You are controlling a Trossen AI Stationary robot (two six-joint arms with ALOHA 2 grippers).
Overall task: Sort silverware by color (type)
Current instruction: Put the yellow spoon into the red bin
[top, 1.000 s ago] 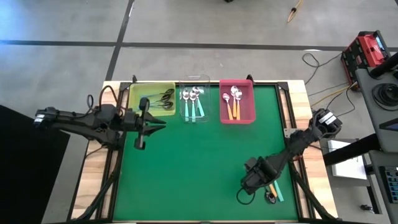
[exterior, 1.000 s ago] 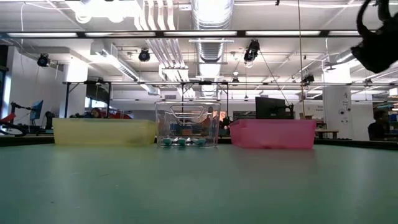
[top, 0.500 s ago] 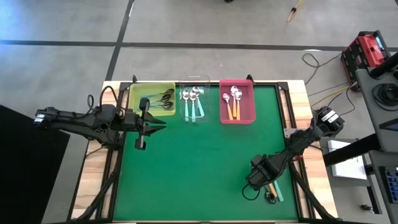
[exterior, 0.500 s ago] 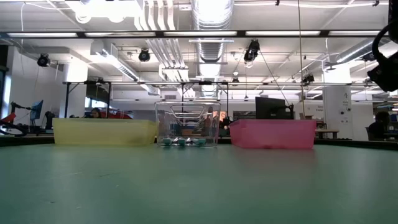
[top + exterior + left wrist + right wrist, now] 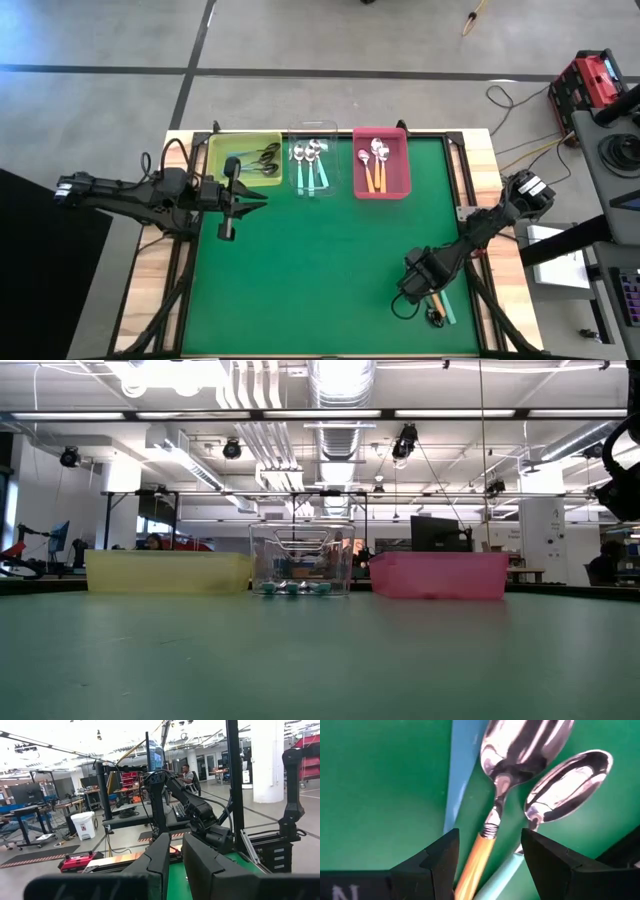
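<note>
Three spoons lie flat on the green mat near the table's near right corner. One has an orange handle [image 5: 481, 856] and a silver bowl [image 5: 525, 742]. A second spoon [image 5: 567, 782] has a teal handle, and a third teal handle [image 5: 462, 775] lies beside them. My right gripper [image 5: 490, 865] points down at them [image 5: 438, 306], open. Its fingers stand on either side of the orange handle and touch nothing. My left gripper [image 5: 258, 198] waits level in front of the yellow bin, its fingers [image 5: 160, 860] close together with nothing between them.
Three bins stand in a row at the far edge. The yellow bin [image 5: 243, 158] holds dark spoons, the clear bin [image 5: 313, 170] teal-handled ones and the pink bin [image 5: 381, 163] orange-handled ones. Bare green mat [image 5: 320, 260] lies between the bins and my right arm [image 5: 480, 232].
My right gripper has gone down and a little toward the table's right edge, onto the place above the loose spoons, and has stayed open.
</note>
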